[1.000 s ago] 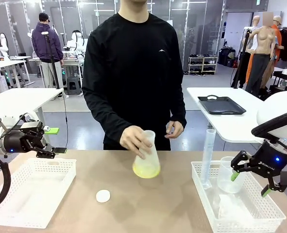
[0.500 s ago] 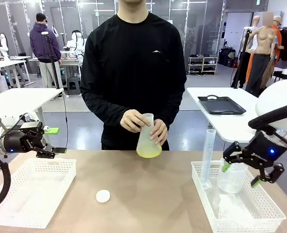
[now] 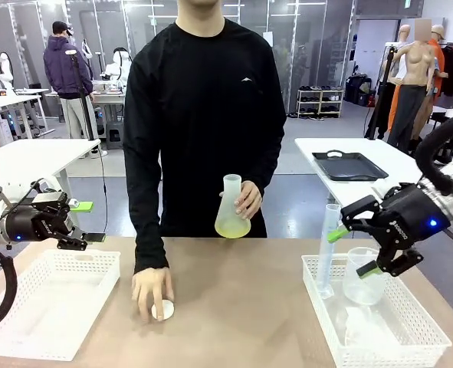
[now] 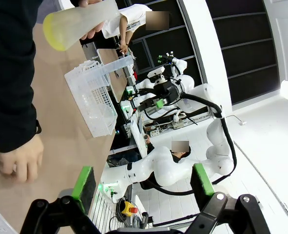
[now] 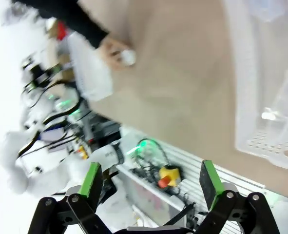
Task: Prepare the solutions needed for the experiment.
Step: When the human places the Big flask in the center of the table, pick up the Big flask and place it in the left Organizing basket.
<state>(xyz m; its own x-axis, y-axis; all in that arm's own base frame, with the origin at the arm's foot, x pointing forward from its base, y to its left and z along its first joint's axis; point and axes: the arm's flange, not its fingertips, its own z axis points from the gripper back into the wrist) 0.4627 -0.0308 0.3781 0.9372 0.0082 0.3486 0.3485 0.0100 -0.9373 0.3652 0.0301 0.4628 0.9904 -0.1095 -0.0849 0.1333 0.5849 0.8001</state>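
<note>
The solutions show as pale yellow-green liquid in the bottom of a frosted conical flask (image 3: 232, 212) that the person holds up in one hand over the table's far edge. In the left wrist view the flask (image 4: 74, 23) lies sideways at the top left. The person's other hand (image 3: 152, 289) rests on a small white disc (image 3: 164, 310). My right gripper (image 3: 352, 251) hangs open and empty above the right basket (image 3: 341, 355), beside a graduated cylinder (image 3: 329, 247) and a clear beaker (image 3: 362, 277). My left gripper (image 3: 89, 222) stands open and empty above the left basket (image 3: 27, 353).
The right basket (image 4: 92, 100) also shows in the left wrist view, where my own left gripper (image 4: 143, 180) is open. My right gripper (image 5: 151, 181) is open over the basket's wall (image 5: 241, 87); the hand and disc (image 5: 128, 57) lie beyond. Bare tabletop (image 3: 241, 307) separates the baskets.
The person lifted the flask into one hand and brought the other hand down onto the white disc. My right gripper rose and swung left over the basket. My left arm stayed still.
</note>
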